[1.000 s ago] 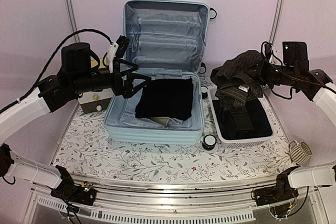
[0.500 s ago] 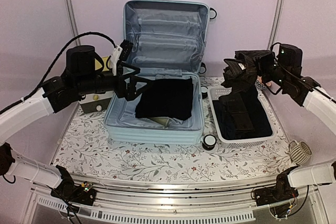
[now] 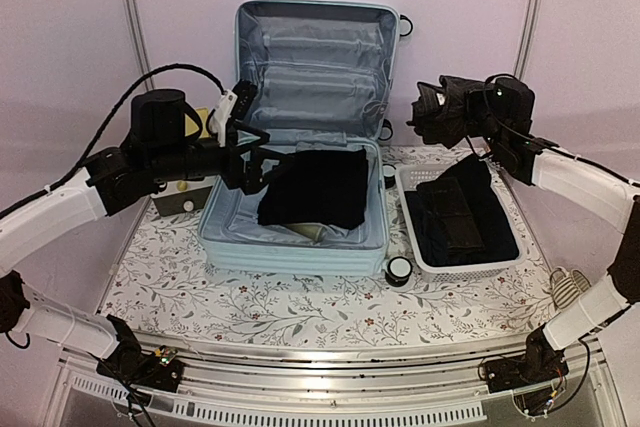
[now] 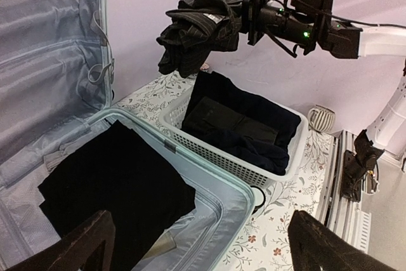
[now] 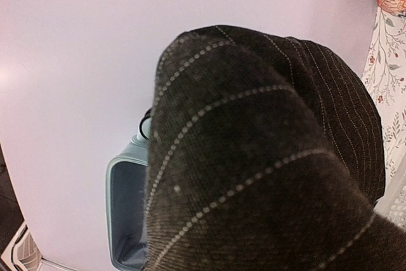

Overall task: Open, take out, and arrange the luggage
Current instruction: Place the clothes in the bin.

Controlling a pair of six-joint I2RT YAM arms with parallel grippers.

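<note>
Luggage: open, lid upright at 12 o'clock.
Left gripper: jaws spread, empty (at the 9 o'clock rim).
Right gripper: clenched on pinstriped garment above basket.

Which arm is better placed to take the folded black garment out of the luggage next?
Left. Its open left gripper hovers over the luggage beside the black garment; the right gripper is shut on a striped garment raised near the basket.

Pale mint-blue luggage open on the table, lid upright, folded black garment inside.
</note>
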